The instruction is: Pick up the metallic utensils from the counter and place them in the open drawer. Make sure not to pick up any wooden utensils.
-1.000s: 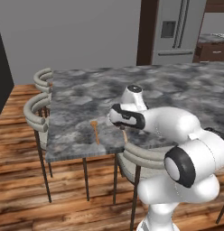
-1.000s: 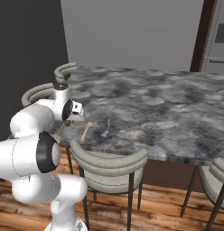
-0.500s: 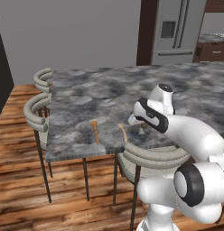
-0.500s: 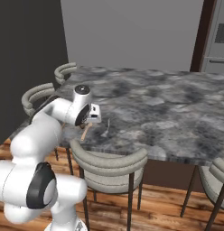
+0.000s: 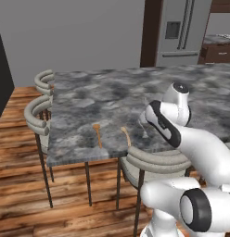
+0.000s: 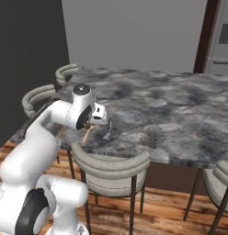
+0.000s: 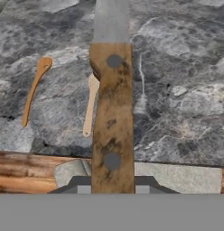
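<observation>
Brown-handled and silver-bladed, the knife (image 7: 112,113) sits pinched in the pincer (image 7: 112,187), lifted above the marbled surface (image 7: 177,90), its long axis running straight out from the fingertips. Below lie the orange-brown wooden spoon (image 7: 35,88) and pale tan wooden spoon (image 7: 90,106), with the slim silver utensil (image 7: 141,85) just beside them. Where the drawer lies cannot be told.

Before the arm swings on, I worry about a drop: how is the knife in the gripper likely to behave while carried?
The knife looks stiff: its riveted wooden handle and flat blade show no bend. It is gripped at the handle end, so the blade juts out and might pivot on a fast swing. The flat-sided handle probably gives the gripper decent purchase, and it should not roll.
</observation>
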